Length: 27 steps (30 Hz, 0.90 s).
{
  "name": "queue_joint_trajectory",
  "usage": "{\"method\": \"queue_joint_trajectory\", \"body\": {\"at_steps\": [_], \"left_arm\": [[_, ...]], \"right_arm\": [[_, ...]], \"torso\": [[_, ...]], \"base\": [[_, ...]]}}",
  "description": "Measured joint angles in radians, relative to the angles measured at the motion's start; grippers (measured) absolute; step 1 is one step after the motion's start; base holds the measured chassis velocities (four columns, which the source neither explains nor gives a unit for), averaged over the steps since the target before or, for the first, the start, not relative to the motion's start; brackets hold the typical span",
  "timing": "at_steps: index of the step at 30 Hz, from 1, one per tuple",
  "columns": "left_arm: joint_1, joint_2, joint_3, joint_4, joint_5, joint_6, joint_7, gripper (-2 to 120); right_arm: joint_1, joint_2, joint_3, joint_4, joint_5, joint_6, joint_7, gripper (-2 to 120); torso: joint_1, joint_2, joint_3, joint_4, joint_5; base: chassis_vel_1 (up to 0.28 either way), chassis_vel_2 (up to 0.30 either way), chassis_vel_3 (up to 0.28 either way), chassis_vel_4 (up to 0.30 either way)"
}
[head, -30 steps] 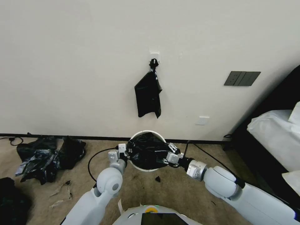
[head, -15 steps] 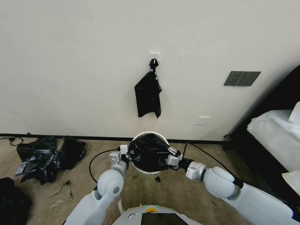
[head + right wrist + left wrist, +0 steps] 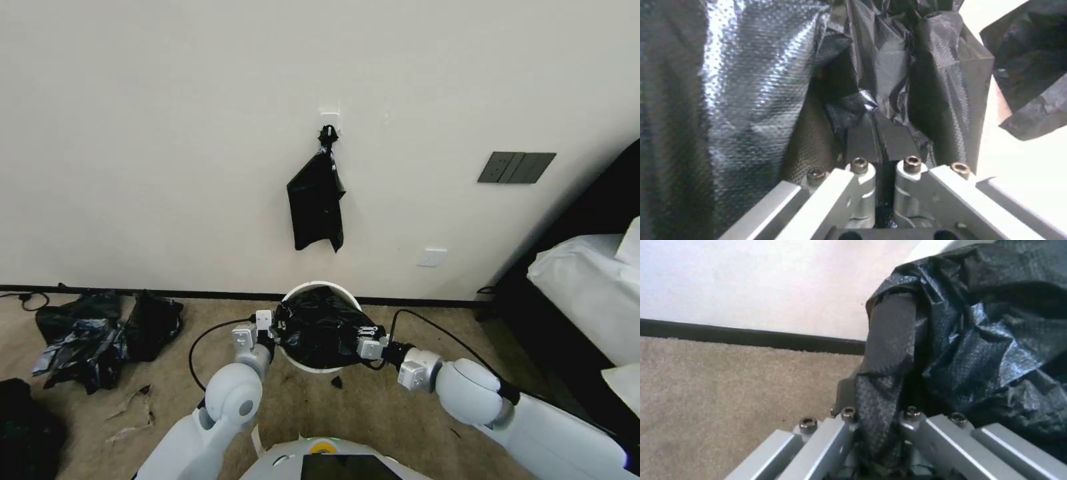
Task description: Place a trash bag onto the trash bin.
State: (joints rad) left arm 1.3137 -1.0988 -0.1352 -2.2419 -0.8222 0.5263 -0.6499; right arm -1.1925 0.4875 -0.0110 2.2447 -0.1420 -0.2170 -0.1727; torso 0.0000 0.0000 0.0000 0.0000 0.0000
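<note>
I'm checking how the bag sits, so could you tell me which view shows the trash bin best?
The head view: the trash bin's round cream rim shows around the trash bag. The left wrist view catches a pale sliver of the rim; in the right wrist view the bag hides it.

You have one trash bin (image 3: 313, 363) and one trash bag (image 3: 319, 327) over it. One bag bundle (image 3: 316, 200) hangs on the wall. Two grippers, left gripper (image 3: 275, 329) and right gripper (image 3: 357, 340), are present. Two plastic heaps lie on the carpet.

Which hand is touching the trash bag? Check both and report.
Touching, both. In the right wrist view, the right hand is pinched shut on the trash bag. In the left wrist view, film runs between the left hand's fingers.
</note>
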Motion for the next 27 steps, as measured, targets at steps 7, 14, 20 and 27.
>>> {"method": "queue_joint_trajectory", "body": {"at_steps": [7,14,20,27], "left_arm": [[0.016,0.008,-0.012,-0.004,0.012,0.0,0.016,1],[0.038,0.029,-0.018,-0.022,0.037,0.025,0.075,1],[0.062,0.04,-0.023,-0.037,0.05,0.04,0.133,1],[0.088,0.053,-0.031,-0.049,0.063,0.056,0.199,1]], "right_arm": [[-0.01,0.01,0.017,0.021,0.164,0.023,0.066,0],[0.023,0.058,0.068,0.064,0.523,-0.01,0.225,0],[0.05,0.097,0.078,0.033,0.685,-0.07,0.315,0],[0.069,0.126,0.085,0.009,0.85,-0.154,0.394,0]], "torso": [[0.0,0.0,0.0,0.0,0.0],[0.0,0.0,0.0,0.0,-0.0001],[0.0,0.0,0.0,0.0,0.0001],[0.0,0.0,0.0,0.0,-0.0001]], "base": [[0.0,0.0,0.0,0.0],[0.0,0.0,0.0,0.0],[0.0,0.0,0.0,0.0],[0.0,0.0,0.0,0.0]]}}
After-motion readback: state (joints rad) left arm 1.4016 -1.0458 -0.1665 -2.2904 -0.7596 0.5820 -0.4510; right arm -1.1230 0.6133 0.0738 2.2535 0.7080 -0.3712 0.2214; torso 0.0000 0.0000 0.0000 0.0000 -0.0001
